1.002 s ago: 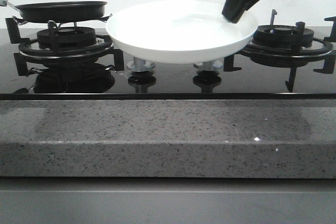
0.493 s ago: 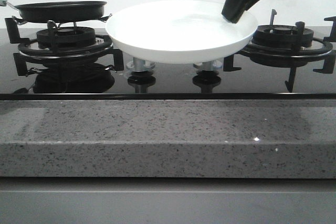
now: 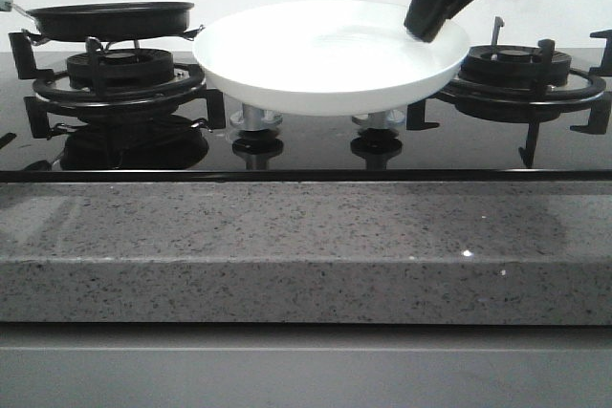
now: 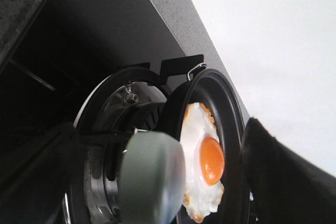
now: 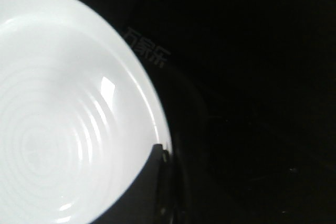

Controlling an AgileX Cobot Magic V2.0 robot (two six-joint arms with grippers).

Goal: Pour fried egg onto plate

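White plate (image 3: 330, 64) held raised over hob centre, above knobs (image 3: 256, 121); right gripper (image 3: 430, 21) clamped on its rim at 2 o'clock, jaws closed onto edge. Black pan (image 3: 113, 18) sits on left burner (image 3: 120, 78), at 9 o'clock from plate, apart from it. Fried egg (image 4: 203, 163) lies flat inside pan, orange yolk up. Left gripper (image 4: 157, 182) straddles grey-green pan handle (image 4: 152, 174); fingers either side, contact cannot be judged.

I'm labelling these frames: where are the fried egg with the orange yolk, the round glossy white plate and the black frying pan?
fried egg (image 4: 206, 157), left wrist view, yolk.
white plate (image 3: 330, 78), front view, outer wall.
black frying pan (image 3: 110, 21), front view, side wall.
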